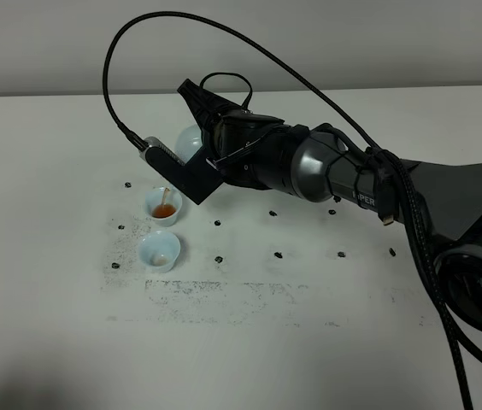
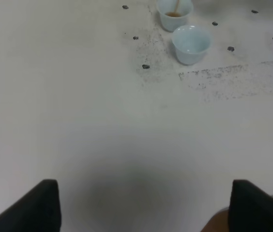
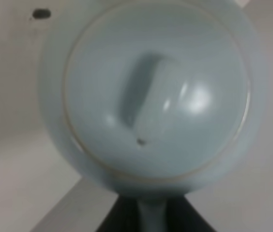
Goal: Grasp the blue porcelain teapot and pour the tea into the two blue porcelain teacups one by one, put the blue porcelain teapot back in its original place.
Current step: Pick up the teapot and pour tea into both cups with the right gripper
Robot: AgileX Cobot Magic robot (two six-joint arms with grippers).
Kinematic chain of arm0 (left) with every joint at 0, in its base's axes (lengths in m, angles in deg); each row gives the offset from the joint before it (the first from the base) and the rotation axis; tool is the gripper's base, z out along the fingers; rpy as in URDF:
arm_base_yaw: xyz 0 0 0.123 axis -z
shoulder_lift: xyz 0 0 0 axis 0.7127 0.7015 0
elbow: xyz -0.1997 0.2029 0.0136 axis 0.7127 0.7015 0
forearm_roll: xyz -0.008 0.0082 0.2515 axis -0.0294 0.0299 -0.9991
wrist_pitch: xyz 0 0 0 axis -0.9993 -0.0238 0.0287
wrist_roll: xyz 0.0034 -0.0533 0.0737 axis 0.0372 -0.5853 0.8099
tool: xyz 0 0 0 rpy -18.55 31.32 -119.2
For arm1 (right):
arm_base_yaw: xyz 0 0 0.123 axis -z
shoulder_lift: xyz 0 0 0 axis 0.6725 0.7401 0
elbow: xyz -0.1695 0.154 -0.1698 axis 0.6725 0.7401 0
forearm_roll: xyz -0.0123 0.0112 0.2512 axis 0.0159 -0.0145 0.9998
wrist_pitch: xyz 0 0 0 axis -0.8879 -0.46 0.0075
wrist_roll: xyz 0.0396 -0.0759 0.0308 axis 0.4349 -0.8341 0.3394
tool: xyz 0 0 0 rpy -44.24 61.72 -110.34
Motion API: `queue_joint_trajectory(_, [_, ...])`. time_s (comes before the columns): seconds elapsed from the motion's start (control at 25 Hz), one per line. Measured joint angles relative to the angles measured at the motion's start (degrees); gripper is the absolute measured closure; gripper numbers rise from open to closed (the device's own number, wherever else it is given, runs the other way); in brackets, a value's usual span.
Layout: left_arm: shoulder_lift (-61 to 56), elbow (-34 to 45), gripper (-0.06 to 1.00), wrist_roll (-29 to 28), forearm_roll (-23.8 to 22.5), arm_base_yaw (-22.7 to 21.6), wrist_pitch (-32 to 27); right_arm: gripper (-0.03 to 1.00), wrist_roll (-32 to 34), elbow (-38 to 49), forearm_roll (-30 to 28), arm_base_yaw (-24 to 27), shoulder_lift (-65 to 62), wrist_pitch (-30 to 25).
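My right gripper (image 1: 207, 135) reaches across to the left and is shut on the handle of the blue porcelain teapot (image 1: 187, 141), which is tilted and mostly hidden behind the gripper. The right wrist view shows the teapot's lid and knob (image 3: 151, 96) close up, with the dark fingers (image 3: 122, 217) on either side of the handle. A thin brown stream falls into the far teacup (image 1: 163, 205) (image 2: 175, 13), which holds brown tea. The near teacup (image 1: 159, 251) (image 2: 191, 43) stands just in front of it, pale inside. My left gripper (image 2: 146, 212) hangs open over bare table, away from the cups.
Small dark marks (image 1: 279, 254) dot the white table (image 1: 309, 342) in rows around the cups. A smudged grey patch (image 1: 215, 290) lies in front of the near teacup. A black cable (image 1: 138, 34) loops above the right arm.
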Motion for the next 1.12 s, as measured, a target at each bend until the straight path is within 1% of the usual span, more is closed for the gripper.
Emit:
queue_joint_trajectory(0.4, [0.0,0.0,0.27,0.0,0.0,0.0,0.0,0.93,0.0,0.0,-3.48,-0.04,0.0,1.51])
queue_joint_trajectory(0.6, [0.0,0.0,0.27,0.0,0.0,0.0,0.0,0.93,0.0,0.0,-3.99,-0.04,0.0,1.64])
queue_joint_trajectory(1.12, [0.0,0.0,0.27,-0.06,0.0,0.0,0.0,0.93,0.0,0.0,-8.26,-0.04,0.0,1.91])
